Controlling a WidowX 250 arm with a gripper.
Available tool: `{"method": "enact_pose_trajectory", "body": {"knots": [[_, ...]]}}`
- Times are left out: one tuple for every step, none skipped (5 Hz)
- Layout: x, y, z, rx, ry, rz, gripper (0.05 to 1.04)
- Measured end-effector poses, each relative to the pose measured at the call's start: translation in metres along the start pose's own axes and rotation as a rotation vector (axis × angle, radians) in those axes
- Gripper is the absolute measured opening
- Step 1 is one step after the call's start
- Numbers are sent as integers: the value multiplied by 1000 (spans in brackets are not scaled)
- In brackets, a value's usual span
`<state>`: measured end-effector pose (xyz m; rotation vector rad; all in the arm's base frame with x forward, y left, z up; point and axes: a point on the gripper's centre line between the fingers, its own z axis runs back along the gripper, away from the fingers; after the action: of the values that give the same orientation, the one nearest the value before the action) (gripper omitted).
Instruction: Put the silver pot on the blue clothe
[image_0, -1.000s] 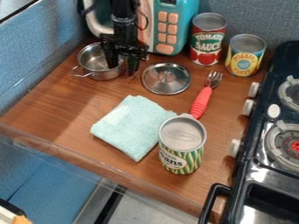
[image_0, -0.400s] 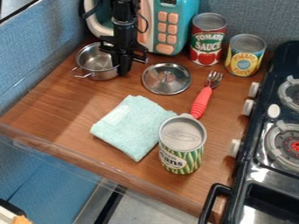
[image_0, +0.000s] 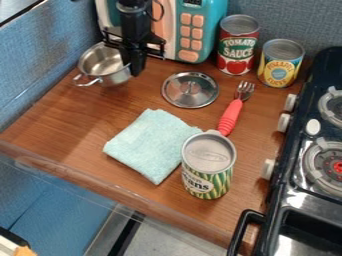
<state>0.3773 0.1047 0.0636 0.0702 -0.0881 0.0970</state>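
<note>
Silver cooking pot (image_0: 105, 65) has moved slightly up and toward the left of the camera view since the earlier frames, and its loop handle has swung round. The black gripper (image_0: 133, 67) has risen with it. Position now: pot beyond the folded light-blue washcloth (image_0: 152, 145), up and to its left in view, well apart from it. Hand: fingers appear clamped on the pot's wall, on the side toward the metal lid (image_0: 190, 90). Pot sits slightly tilted and is judged to be just off the wood counter (image_0: 63, 117).

Progress: grasp judged made, lift judged begun. Outstanding: carry to the washcloth, lowering, release. Washcloth lies flat, its top bare; the green beans can (image_0: 208, 165) stands at its right-hand edge in view and could be knocked if the pot is set down too far over.
</note>
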Motion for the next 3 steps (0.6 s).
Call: {"method": "enact_pose_trajectory", "body": {"knots": [[-19,-26,20,-21,-27,-22,74],[-34,-50,13,-35,-5,-53,73],[-42,-84,7,-40,9,-112,73]]}}
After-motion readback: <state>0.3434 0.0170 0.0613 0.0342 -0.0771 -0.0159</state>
